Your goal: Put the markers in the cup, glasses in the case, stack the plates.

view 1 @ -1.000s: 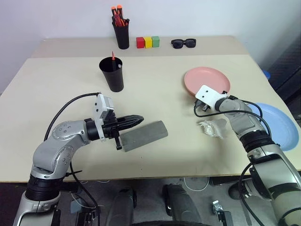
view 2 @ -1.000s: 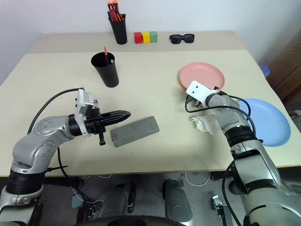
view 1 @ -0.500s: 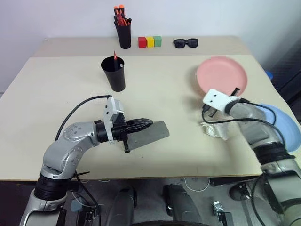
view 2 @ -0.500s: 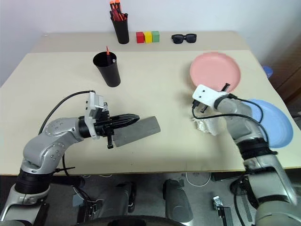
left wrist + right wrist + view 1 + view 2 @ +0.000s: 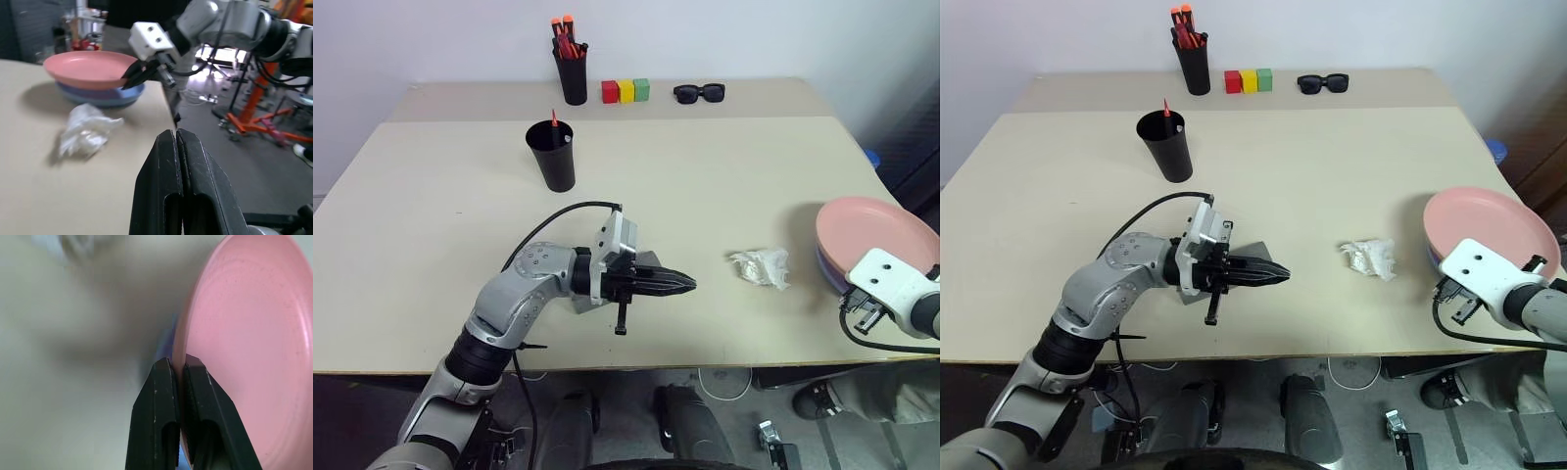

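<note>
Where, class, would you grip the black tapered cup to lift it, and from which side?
Grip the cup across its wall, about mid-height, coming in level from the near side. It stands upright and narrows toward the base. A red marker sticks out of its open mouth, so a grasp from above would likely foul it.

a robotics lab or test room, by the look of it. a plain beige tabletop (image 5: 724,176) stands against a bare white wall (image 5: 754,39), with loose cables (image 5: 724,384) trailing on the dark floor beneath its near edge. past the right edge, the left wrist view shows an orange metal stand (image 5: 264,93) and other blurred equipment on a grey floor.
</note>
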Robot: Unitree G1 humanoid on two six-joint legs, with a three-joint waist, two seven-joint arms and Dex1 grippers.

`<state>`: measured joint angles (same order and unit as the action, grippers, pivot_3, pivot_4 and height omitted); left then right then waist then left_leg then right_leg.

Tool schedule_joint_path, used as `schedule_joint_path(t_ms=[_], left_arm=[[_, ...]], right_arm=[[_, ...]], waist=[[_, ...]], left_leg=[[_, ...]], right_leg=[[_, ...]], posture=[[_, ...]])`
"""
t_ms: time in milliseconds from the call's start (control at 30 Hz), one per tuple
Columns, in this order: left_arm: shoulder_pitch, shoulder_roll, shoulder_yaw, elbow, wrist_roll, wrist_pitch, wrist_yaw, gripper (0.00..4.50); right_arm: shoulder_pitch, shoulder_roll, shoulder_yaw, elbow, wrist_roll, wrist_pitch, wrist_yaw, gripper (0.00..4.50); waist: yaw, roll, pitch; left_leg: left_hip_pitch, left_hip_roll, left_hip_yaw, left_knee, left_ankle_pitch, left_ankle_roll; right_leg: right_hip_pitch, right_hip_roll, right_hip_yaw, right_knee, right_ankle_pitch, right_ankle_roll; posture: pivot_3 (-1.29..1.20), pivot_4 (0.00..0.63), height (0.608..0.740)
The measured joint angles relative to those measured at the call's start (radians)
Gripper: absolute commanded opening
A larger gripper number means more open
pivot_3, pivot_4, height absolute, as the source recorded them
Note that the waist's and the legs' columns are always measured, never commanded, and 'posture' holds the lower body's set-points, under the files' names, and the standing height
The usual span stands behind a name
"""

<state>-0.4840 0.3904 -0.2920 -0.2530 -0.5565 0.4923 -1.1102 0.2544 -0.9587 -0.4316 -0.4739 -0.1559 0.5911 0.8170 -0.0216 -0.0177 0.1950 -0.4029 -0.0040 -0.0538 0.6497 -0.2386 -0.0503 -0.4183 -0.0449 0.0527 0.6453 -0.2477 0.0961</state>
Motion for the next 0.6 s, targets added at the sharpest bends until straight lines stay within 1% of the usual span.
schedule_joint_path(t_ms=[33,133,233,267,300,433,533,600], left_arm=[[0.0,0.0,-0.001,0.003,0.003,-0.001,-0.001,0.0],[0.0,0.007,-0.001,0.013,0.012,-0.003,-0.003,0.0],[0.005,0.019,0.003,0.012,0.013,-0.003,0.0,0.0],[0.009,0.022,0.004,0.012,0.013,-0.002,0.001,0.0],[0.013,0.022,0.004,0.011,0.013,-0.002,0.003,0.0],[0.022,0.026,0.007,0.002,0.013,0.0,0.013,0.0],[0.025,0.032,0.015,0.001,0.012,0.0,0.024,0.0],[0.026,0.036,0.023,0.001,0.012,0.0,0.027,0.0]], right_arm=[[0.001,0.0,0.0,0.009,-0.001,0.0,-0.007,0.08],[-0.008,0.005,0.001,0.031,0.005,0.011,-0.017,0.97],[-0.016,0.004,0.002,0.031,0.023,0.013,-0.006,2.37],[-0.02,0.004,0.002,0.031,0.025,0.013,-0.005,2.93],[-0.026,0.003,0.002,0.031,0.029,0.013,-0.004,3.33],[-0.062,0.003,0.001,0.024,0.078,0.012,0.015,3.33],[-0.102,0.019,-0.002,-0.025,0.162,0.038,0.046,3.33],[-0.129,0.038,0.022,-0.07,0.208,0.054,0.054,3.33]], waist=[[0.002,0.0,0.0],[0.007,0.0,0.0],[0.008,0.0,0.0],[0.008,0.0,0.0],[0.008,0.0,0.0],[0.007,0.0,0.0],[0.006,0.0,0.0],[0.008,0.0,0.0]], left_leg=[[0.0,0.0,0.0,0.0,0.0,0.0],[-0.001,0.0,0.0,0.0,0.0,0.0],[-0.002,0.0,-0.001,0.0,0.0,0.0],[-0.002,0.0,-0.001,0.0,0.0,0.0],[-0.002,0.0,-0.001,0.0,0.0,0.0],[-0.002,0.0,-0.001,0.0,0.0,0.0],[-0.002,0.0,-0.001,0.0,0.0,0.0],[-0.002,0.0,-0.002,0.0,0.0,0.0]], right_leg=[[0.0,0.0,0.0,0.0,0.0,0.0],[0.0,0.0,0.0,0.0,0.0,-0.001],[0.0,0.0,0.0,0.0,0.0,-0.001],[0.0,0.0,0.0,0.0,0.0,-0.001],[0.0,0.0,0.0,0.0,0.0,-0.001],[0.0,0.0,0.0,0.0,0.0,0.0],[0.0,0.0,0.0,0.0,0.0,0.0],[0.0,0.0,0.0,0.0,0.0,0.0]], posture=[[0.0,0.15,0.74],[0.0,0.15,0.74],[0.0,0.15,0.74],[0.0,0.15,0.74],[0.0,0.15,0.74],[0.0,0.15,0.74],[0.0,0.15,0.74],[0.0,0.15,0.74]])
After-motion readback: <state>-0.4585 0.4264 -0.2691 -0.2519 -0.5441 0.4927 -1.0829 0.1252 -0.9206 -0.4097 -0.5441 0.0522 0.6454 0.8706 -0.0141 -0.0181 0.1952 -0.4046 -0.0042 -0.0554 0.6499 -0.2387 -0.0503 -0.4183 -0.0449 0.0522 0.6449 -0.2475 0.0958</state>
